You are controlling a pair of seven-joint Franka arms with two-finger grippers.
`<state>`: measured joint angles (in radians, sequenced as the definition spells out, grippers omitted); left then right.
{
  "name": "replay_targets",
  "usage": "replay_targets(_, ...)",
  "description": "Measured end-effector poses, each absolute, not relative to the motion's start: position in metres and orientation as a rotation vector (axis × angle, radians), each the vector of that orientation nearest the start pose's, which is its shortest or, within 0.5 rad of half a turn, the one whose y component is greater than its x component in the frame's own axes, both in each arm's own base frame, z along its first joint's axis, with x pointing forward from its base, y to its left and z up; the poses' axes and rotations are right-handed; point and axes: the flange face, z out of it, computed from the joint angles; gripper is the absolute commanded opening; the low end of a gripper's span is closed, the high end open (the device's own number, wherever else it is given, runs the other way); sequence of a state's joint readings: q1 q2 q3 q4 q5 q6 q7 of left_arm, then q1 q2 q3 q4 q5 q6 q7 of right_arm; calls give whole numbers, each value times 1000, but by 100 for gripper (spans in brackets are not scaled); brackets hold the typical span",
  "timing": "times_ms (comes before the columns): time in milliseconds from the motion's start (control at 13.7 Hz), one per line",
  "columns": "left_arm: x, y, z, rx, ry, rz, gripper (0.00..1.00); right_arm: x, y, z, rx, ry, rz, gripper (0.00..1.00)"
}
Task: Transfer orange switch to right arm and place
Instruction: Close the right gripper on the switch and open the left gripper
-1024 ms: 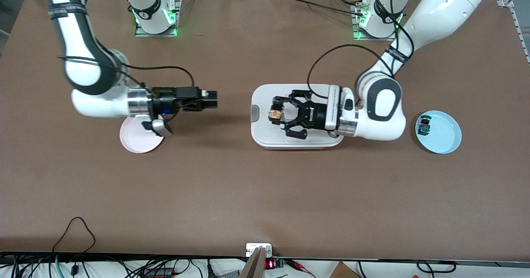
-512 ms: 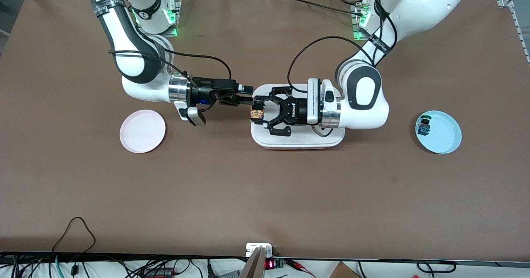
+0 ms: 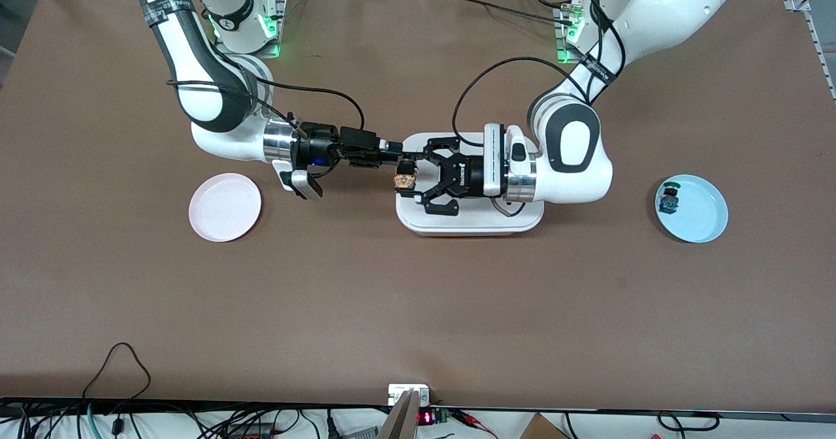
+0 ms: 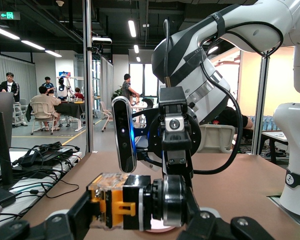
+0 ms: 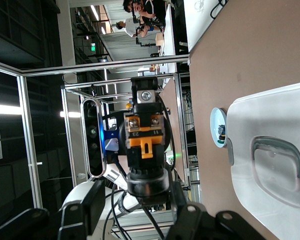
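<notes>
Pink plate (image 3: 225, 207) holds nothing; placing not yet done. My right gripper (image 3: 392, 156) meets the orange switch (image 3: 405, 180) over the white box (image 3: 470, 220) edge; whether it grips, I cannot tell. My left gripper (image 3: 409, 179) clamps the orange switch. Handover unfinished.

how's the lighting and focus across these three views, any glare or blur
Front view: even overhead light, soft shadows under both arms on the brown table, all sharp. Left wrist view: the small black switch with orange cap is sharp up close, bright ceiling strips glare above. Right wrist view: dark surroundings, bright strip lights, white lidded box slightly washed out.
</notes>
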<state>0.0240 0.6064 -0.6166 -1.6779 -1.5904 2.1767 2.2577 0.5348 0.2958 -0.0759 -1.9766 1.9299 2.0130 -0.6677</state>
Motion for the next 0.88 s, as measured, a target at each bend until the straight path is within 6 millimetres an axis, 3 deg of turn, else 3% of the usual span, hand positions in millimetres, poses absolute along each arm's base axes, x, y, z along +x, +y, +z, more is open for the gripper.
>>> replay_targets(439,591,-373,350,1220,-1228,1173,0,538,330,360,-1611,157,-12,47)
replay_targets(659,593,-373,355,1217,-1227,1182,0,541,332,357,-1585,184,-18,36)
replay_targets(878,594,-373,358,1222,-1224,1182,0,544,334,359,-1578,179,-27,18)
